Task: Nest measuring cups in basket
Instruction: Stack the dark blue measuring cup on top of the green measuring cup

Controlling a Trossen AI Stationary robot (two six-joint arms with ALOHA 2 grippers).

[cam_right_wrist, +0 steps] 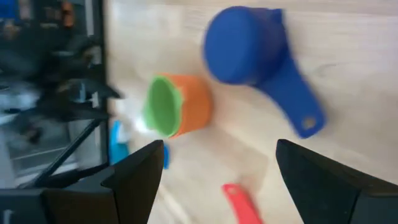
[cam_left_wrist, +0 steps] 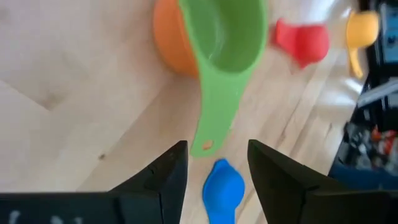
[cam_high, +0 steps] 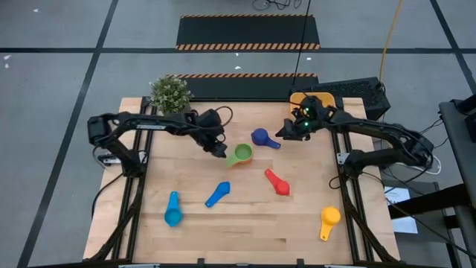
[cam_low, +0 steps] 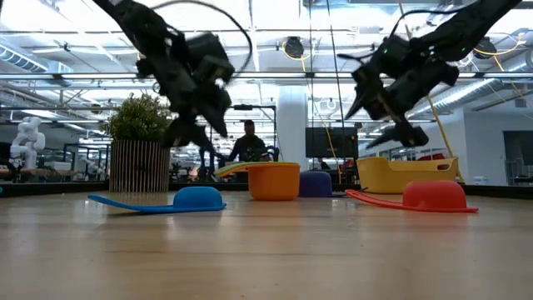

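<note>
The green cup [cam_high: 242, 154] sits nested in the orange cup [cam_left_wrist: 171, 43] near the middle of the table, its handle running back toward the left gripper [cam_high: 218, 150], whose fingers have just closed on the handle's tip. The right gripper [cam_high: 286, 131] hangs spread wide above the dark blue cup [cam_high: 262, 138]. The basket [cam_low: 405, 175] sits at the far right corner.

We count seven measuring cups [cam_high: 243, 154], one basket [cam_low: 405, 174], one potted plant [cam_high: 170, 94] and two arms.
</note>
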